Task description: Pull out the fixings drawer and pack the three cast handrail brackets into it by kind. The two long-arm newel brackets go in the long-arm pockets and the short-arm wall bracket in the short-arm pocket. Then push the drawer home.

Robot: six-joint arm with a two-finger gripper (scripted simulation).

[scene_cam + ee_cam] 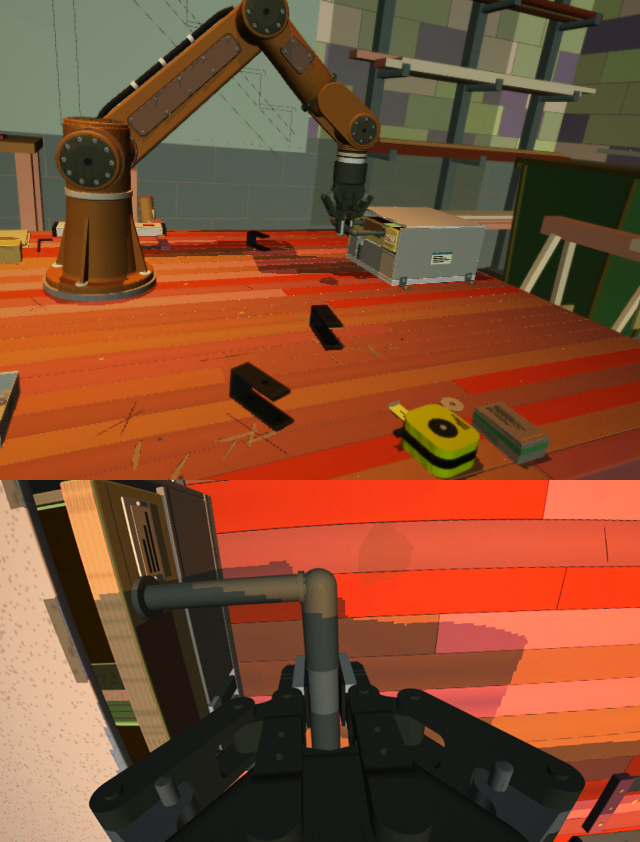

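My gripper hangs at the left front of the grey fixings cabinet on the far right of the bench, closed around the grey pipe-shaped drawer handle. The yellow drawer front stands slightly out of the cabinet. Three black cast brackets lie loose on the bench. One lies far back by the arm's shadow, one lies mid-bench, and the largest-looking one lies nearest the front.
Behind the cabinet stand shelving racks and a green board with a sawhorse. The arm's base is at the left. A yellow tape measure and a grey block lie at the front right.
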